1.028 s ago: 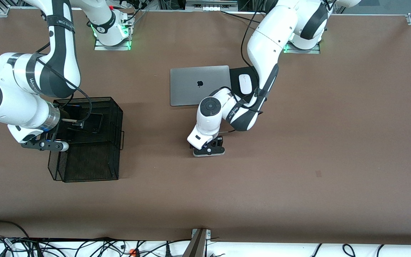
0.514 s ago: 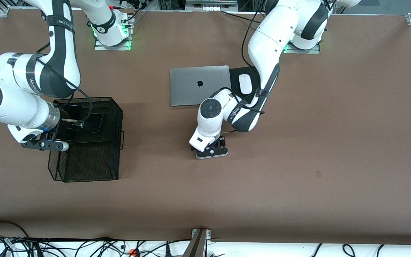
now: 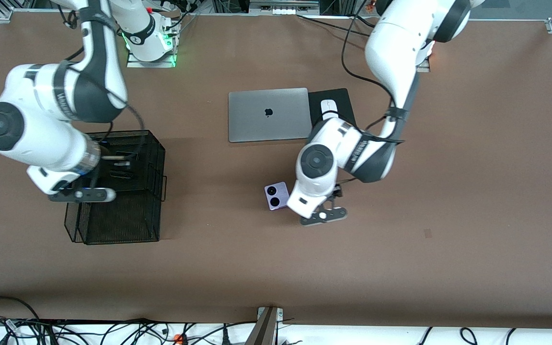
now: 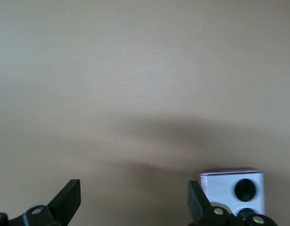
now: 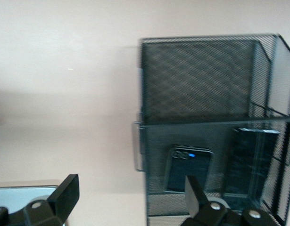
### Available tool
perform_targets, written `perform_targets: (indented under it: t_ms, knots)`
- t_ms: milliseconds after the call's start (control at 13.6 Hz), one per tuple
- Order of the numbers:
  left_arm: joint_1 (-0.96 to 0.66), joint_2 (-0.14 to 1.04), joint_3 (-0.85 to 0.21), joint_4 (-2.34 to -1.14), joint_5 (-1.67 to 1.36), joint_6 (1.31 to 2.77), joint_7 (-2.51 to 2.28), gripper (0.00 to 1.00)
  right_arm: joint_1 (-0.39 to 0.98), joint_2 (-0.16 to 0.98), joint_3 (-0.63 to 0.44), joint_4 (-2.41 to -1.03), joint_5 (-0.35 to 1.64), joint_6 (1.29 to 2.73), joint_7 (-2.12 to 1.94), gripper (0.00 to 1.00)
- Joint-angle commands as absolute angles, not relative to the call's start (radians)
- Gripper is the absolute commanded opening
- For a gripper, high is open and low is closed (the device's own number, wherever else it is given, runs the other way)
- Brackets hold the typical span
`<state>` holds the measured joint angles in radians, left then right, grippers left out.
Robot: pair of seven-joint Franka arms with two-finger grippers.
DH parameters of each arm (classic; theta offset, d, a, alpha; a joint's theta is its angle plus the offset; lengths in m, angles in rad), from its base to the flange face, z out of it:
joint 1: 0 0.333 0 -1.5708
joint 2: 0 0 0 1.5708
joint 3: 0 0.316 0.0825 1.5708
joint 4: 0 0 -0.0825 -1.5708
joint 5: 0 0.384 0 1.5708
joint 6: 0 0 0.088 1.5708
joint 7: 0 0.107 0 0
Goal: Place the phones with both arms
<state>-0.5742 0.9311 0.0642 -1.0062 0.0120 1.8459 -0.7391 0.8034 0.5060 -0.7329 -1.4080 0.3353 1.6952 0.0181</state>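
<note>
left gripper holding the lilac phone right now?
No: the left gripper is open and empty, with the lilac phone lying flat on the table beside it.

Light: even overhead brightness is covering the tabletop.
Shadows: soft ones are falling under both arms.
Blur: wrist views are smearing slightly.

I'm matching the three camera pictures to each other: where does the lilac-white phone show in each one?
Front view: lilac-white phone lies flat on the table, nearer the front camera than the laptop.
Left wrist view: at the picture's bottom right corner.
Right wrist view: just a sliver at the left edge, about mid-height.
Shared landmark: the left gripper beside it.
</note>
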Motion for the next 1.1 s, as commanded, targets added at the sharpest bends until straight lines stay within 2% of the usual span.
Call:
perform_targets:
  t_ms: [0,294,514,808,1028]
  knots:
    - [-0.500,0.871,0.064,-1.046,-0.006,1.720,-0.590,1.00,0.795,0.592,-0.588,-1.289,0.350,1.686,0.217,0.99]
    - [-0.367,0.793,0.072,-1.048,0.024,1.550,-0.383,1.00,0.795,0.685,-0.373,-1.273,0.353,1.937,0.359,1.00]
    - [-0.290,0.672,0.072,-1.158,0.069,1.522,-0.229,1.00,0.801,0.791,-0.272,-1.270,0.342,2.191,0.406,1.00]
    - [-0.186,0.488,0.069,-1.284,0.069,1.517,-0.072,1.00,0.899,0.951,-0.275,-1.249,0.295,2.400,0.457,1.00]
    - [-0.150,0.372,0.071,-1.363,0.069,1.519,0.001,1.00,0.905,0.988,-0.272,-1.249,0.252,2.431,0.459,1.00]
